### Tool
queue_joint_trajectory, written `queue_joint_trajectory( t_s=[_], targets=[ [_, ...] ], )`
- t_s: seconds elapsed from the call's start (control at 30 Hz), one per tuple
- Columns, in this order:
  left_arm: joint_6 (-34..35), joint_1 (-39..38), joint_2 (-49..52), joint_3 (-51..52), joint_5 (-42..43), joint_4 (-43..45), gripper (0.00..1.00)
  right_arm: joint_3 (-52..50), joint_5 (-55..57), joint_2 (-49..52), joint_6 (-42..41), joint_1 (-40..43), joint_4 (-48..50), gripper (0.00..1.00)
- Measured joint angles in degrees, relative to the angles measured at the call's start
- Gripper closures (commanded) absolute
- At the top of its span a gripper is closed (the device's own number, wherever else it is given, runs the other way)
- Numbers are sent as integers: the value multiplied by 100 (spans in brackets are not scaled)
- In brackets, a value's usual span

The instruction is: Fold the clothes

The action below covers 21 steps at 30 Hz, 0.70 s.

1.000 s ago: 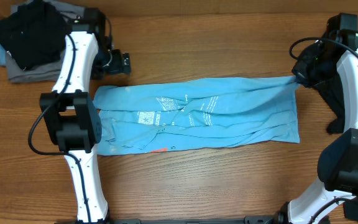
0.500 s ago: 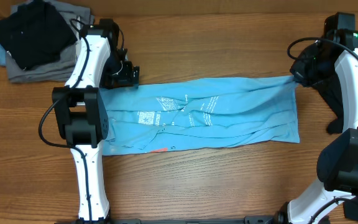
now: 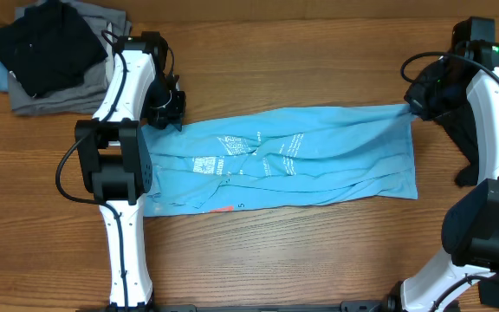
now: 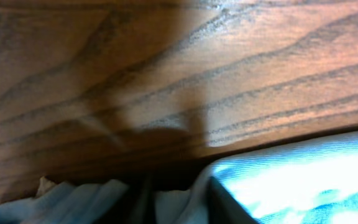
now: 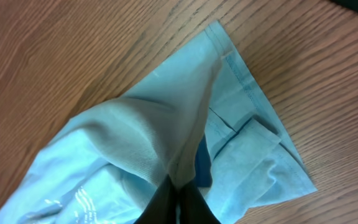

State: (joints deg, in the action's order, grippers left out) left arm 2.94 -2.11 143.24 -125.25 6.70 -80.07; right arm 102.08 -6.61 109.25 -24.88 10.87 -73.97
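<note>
A: Where to look for the T-shirt (image 3: 275, 165)?

B: Spread out long across the wooden table (image 3: 301, 260), light blue, wrinkled, folded into a band.

A: Nearest on it?

B: Along the near edge, toward the left end, a small orange-red mark (image 3: 223, 209). Farther up, around mid-band, white lettering (image 3: 232, 156).

A: Anything in the way?

B: Yes. Left arm (image 3: 115, 169) right across the T-shirt's left end, hiding the cloth beneath from overhead.

A: And along the far edge?

B: At the far left corner, left gripper (image 3: 165, 114), down at the cloth. Impossible to tell whether pinched or parted. Nothing in the wrist view but wood grain, shadow and bunched blue cloth along the bottom, with no fingers plainly seen.

A: Far right corner?

B: Right gripper (image 3: 412, 108), clamped tight on that corner. Cloth drawn up into a peak between the dark fingers (image 5: 191, 208), with hem and stitching fanned out just past them.

A: Beyond the T-shirt?

B: Farther back, off past the left end and close by it, a pile of grey folded garments (image 3: 50, 102), topped with a black garment (image 3: 42, 43).
</note>
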Motion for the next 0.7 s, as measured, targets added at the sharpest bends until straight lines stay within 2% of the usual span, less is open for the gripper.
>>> queue_joint_trajectory(
  t_s=[0.3, 0.43, 0.5, 0.6, 0.7],
  targets=[
    [424, -2, -817, -2, -90, -382, 79, -2, 0, -2, -155, 0, -389, 96],
    [520, -2, -1375, -44, -160, -796, 70, -11, 0, -4, -138, -11, -710, 96],
    [590, -2, -1547, -85, -184, -1091, 69, -11, 2, -4, -120, -26, -861, 96],
    [612, -2, -1626, -90, -221, -1547, 72, -13, 2, -13, -94, -96, -1069, 96],
    [623, -2, -1626, 61, -229, -1644, 77, -13, 31, -42, -72, -247, -1268, 96]
  ],
)
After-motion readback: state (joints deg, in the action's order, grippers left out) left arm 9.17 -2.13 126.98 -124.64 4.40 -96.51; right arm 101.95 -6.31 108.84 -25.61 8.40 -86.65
